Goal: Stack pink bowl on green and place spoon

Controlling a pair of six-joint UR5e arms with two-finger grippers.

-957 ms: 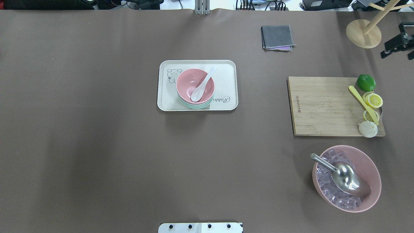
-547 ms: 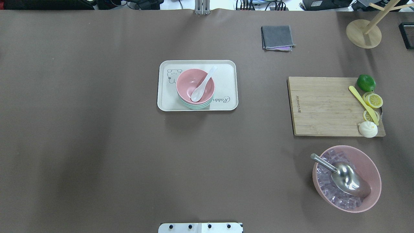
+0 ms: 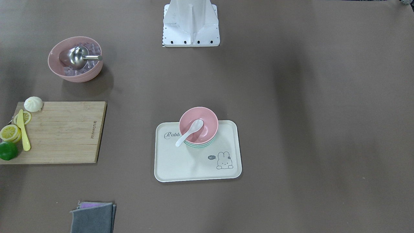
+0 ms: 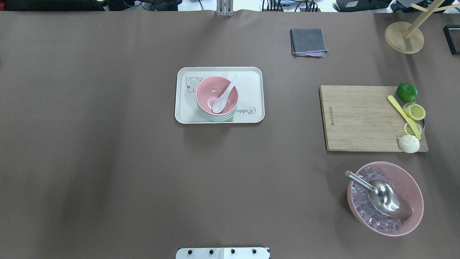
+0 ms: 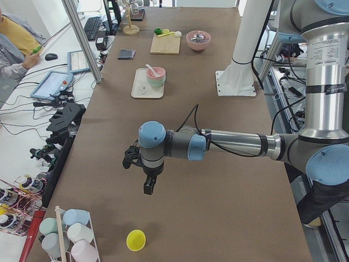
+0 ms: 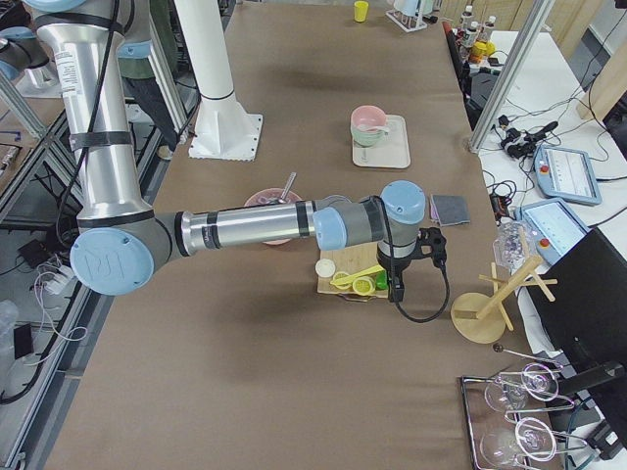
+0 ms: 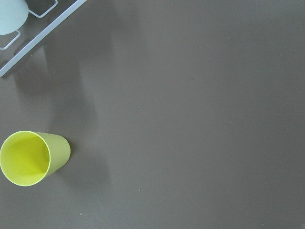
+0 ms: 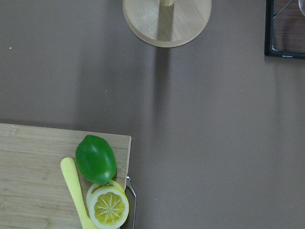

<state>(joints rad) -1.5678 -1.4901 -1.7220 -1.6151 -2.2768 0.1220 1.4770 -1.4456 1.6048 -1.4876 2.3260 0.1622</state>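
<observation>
The pink bowl (image 4: 208, 93) sits nested on the green bowl (image 4: 215, 118) on a cream tray (image 4: 251, 86) at mid-table. A white spoon (image 4: 225, 94) lies in the pink bowl, its handle resting over the rim. The stack also shows in the front view, with the pink bowl (image 3: 207, 123), the spoon (image 3: 190, 131) and the tray (image 3: 194, 165). My left gripper (image 5: 147, 186) hangs over bare table far from the tray. My right gripper (image 6: 396, 290) hangs beside the cutting board's end. Each shows only in a side view, so I cannot tell if it is open or shut.
A wooden cutting board (image 4: 359, 118) holds a lime (image 4: 406, 92), lemon slices, a yellow knife and a bun. A large pink bowl of ice with a metal scoop (image 4: 385, 198), a grey cloth (image 4: 308, 41) and a wooden stand (image 4: 404, 37) are on the right. A yellow cup (image 7: 31, 158) stands below my left wrist.
My right gripper, seen at the overhead view's far right edge a second ago, has moved out of that view. The bowls, spoon and tray have not moved.
</observation>
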